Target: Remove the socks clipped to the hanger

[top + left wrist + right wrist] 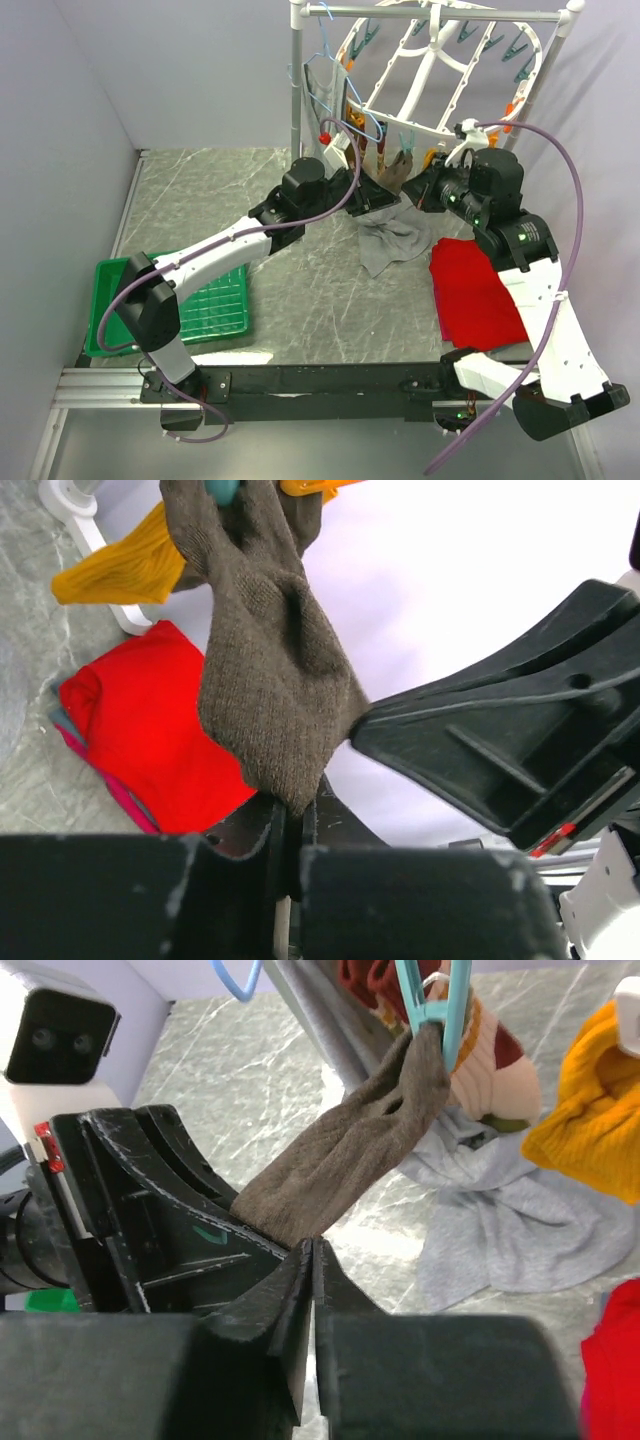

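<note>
**Q:** What is shown nearest the wrist cameras?

**A:** The left gripper (292, 825) is shown with its fingers pressed together on the free lower end of the brown sock (270, 660), which is nipped in the slit between them. The right gripper (312, 1248) is likewise seen closed, with its tips laid against that same end. Whether any fabric is caught there cannot be told.

**Q:** How is the sock laid relative to the two claws?

**A:** Its long axis is drawn from the fingertips up and away to the teal clip (411, 995), by which its upper end is held. In the right wrist view it is stretched nearly straight. The free end is approached by the left arm from the left and by the right arm from the right, so neither is clearly the nearer. A pull along that axis, away from the clip, is judged to be what the release turns on.

**Q:** And beyond the clip?

**A:** The clip is carried on the lower rim of the hanger (400, 127), which is hung from the rail at the back. A mustard sock (590, 1120) and a striped sock (490, 1060) are seen hanging just beside it, not yet removed. A grey cloth (500, 1240) is spread on the table beneath.
</note>
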